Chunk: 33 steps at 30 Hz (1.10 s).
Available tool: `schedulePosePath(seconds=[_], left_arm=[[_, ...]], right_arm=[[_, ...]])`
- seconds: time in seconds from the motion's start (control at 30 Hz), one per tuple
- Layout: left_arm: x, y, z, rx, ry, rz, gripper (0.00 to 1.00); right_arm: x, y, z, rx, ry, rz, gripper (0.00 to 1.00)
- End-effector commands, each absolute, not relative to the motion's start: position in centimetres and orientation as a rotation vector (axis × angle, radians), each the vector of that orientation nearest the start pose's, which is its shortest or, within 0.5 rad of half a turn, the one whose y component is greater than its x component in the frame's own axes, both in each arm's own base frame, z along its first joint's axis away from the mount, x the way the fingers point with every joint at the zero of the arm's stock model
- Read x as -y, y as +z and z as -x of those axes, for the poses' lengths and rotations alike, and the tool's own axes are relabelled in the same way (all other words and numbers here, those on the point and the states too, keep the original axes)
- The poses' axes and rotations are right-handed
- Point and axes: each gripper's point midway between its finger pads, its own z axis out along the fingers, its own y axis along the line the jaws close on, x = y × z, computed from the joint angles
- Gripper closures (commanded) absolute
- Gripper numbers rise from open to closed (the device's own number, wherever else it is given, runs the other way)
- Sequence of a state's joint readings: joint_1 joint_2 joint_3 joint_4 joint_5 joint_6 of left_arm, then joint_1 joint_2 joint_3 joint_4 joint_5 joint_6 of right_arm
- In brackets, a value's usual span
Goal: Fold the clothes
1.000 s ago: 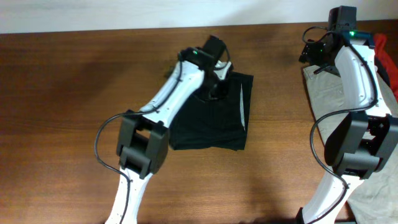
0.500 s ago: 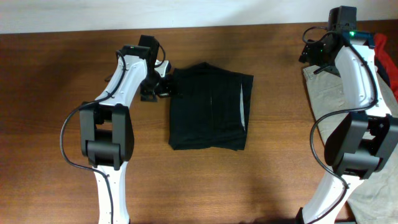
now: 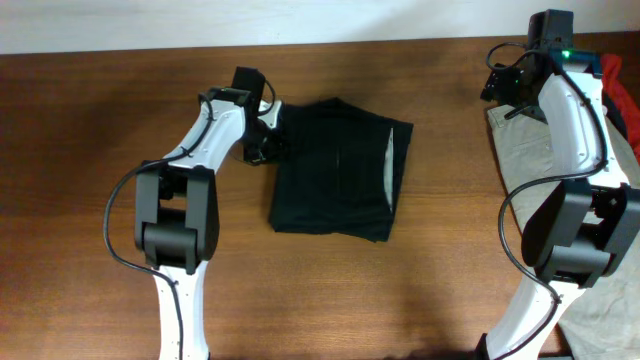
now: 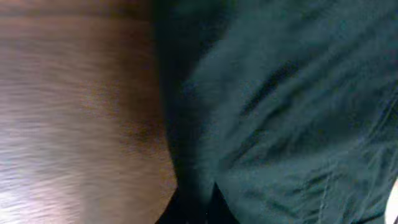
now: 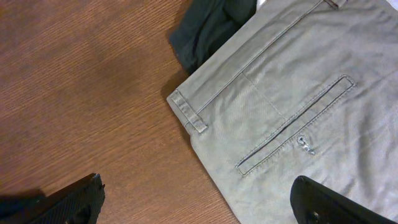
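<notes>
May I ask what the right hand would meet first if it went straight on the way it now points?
Most likely the grey trousers, near their waistband corner; the right hand points down at them, fingers apart. Bare table lies beside that corner, so with depth unclear it might touch wood.

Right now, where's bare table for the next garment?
Bare table left of the left arm, in front of the black garment, and between it and the khaki trousers. Crowded at the right edge: trousers, right arm.

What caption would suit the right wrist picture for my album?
Open right gripper at the edge of grey trousers lying pocket-up on a wooden table.
</notes>
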<state>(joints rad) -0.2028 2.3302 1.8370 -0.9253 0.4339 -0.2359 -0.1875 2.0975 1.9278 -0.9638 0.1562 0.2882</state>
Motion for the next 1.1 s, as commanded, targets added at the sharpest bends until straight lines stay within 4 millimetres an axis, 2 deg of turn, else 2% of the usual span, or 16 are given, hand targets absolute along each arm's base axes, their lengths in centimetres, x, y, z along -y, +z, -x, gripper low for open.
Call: schedulePosePath(seconds=[0.0, 0.07, 0.1, 0.17, 0.27, 0.37, 0.4, 0.43, 0.5, 0.57, 0.63, 0.7, 0.77, 0.87, 0.97, 1.07], left_arm=[[8.9, 0.7, -49.3, -2.923, -0.601, 0.41, 0.99], [4.7, 0.8, -50.2, -2.87, -0.595, 0.571, 0.99], [0.7, 0.8, -50.6, -2.826, -0.57, 0.702, 0.99], [-11.1, 0.0, -49.3, -2.717, -0.302, 1.029, 0.99], [-23.6, -0.2, -44.6, -2.465, -0.168, 1.539, 0.99], [-33.2, -0.2, -37.9, -2.207, -0.144, 1.878, 0.98], [-34.6, -0.2, -36.7, -2.17, -0.15, 1.921, 0.97], [-35.6, -0.1, -35.6, -2.129, -0.191, 1.957, 0.94], [-35.7, 0.2, -35.6, -2.09, -0.314, 1.968, 0.94], [-32.4, 0.8, -38.7, -2.096, -0.514, 1.927, 0.93], [-28.1, 0.8, -41.9, -2.201, -0.528, 1.835, 0.94], [-25.8, 0.1, -43.4, -2.182, -0.349, 1.932, 0.94], [-24.8, 0.3, -45.9, -2.16, -0.257, 1.859, 0.93], [-25.1, 0.7, -48.7, -2.152, -0.205, 1.69, 0.9], [-25.8, -0.4, -50.1, -2.233, -0.163, 1.48, 0.77], [-26.7, -0.6, -50.8, -2.248, -0.137, 1.37, 0.75]], right_arm=[[12.4, 14.4, -49.3, -2.587, -0.185, -0.696, 0.01], [12.4, 14.4, -49.3, -2.587, -0.185, -0.696, 0.01], [12.4, 14.4, -49.3, -2.588, -0.184, -0.696, 0.01], [12.4, 14.4, -49.3, -2.587, -0.185, -0.696, 0.01], [12.4, 14.4, -49.3, -2.587, -0.185, -0.696, 0.01], [12.4, 14.4, -49.3, -2.587, -0.185, -0.696, 0.01], [12.4, 14.4, -49.3, -2.587, -0.185, -0.696, 0.01], [12.4, 14.4, -49.3, -2.587, -0.184, -0.696, 0.01], [12.4, 14.4, -49.3, -2.587, -0.185, -0.696, 0.01], [12.4, 14.4, -49.3, -2.587, -0.185, -0.696, 0.01], [12.4, 14.4, -49.3, -2.588, -0.184, -0.696, 0.01], [12.4, 14.4, -49.3, -2.588, -0.184, -0.696, 0.01], [12.4, 14.4, -49.3, -2.587, -0.185, -0.696, 0.01], [12.4, 14.4, -49.3, -2.587, -0.185, -0.696, 0.02], [12.4, 14.4, -49.3, -2.587, -0.185, -0.696, 0.01], [12.4, 14.4, -49.3, -2.587, -0.185, -0.696, 0.01]])
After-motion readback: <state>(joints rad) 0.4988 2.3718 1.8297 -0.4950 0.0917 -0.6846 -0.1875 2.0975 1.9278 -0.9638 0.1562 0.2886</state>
